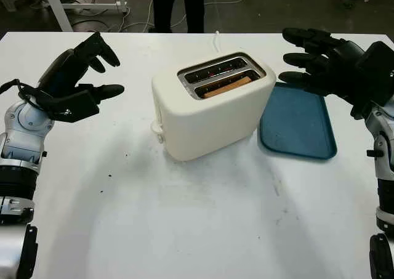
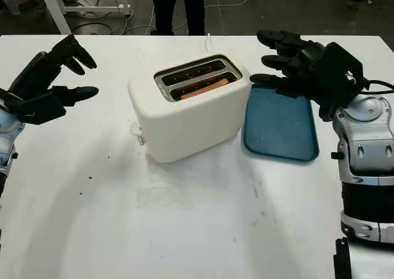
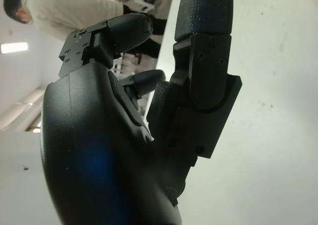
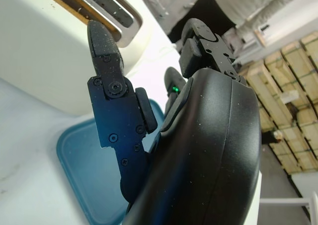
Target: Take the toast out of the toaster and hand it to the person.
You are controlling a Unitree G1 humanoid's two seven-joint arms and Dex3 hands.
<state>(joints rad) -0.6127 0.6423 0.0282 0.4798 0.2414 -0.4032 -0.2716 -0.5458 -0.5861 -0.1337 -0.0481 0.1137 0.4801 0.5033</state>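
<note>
A white surface (image 1: 184,230) is spreading across the whole scene and carrying everything else. At its far edge one person (image 1: 178,5) in dark trousers is standing, seen from the waist down.

One cream two-slot toaster (image 1: 209,109) is sitting near the middle of the surface, turned at a slant. One slice of toast (image 1: 226,87) is sitting low in the nearer slot, its brown top edge just showing; the farther slot is looking dark. Just beside the toaster, on the robot's right, one blue tray (image 1: 298,125) is lying flat with nothing on it.

Two arms are coming up from the bottom edge. The left hand (image 1: 83,82) is hovering above the surface well to the left of the toaster, wrist raised, palm turned toward the toaster, upper fingers (image 1: 101,51) curling over and down and the thumb pointing across; it is holding nothing and is open. The right hand (image 2: 295,60) is hovering over the far end of the tray, just beside the toaster's right end, its three fingers stretched out toward the toaster and stacked one above another; it too is open and gripping nothing. In the right wrist view one fingertip (image 4: 99,34) is standing close to the toaster's slotted top, apart from the toast.
</note>
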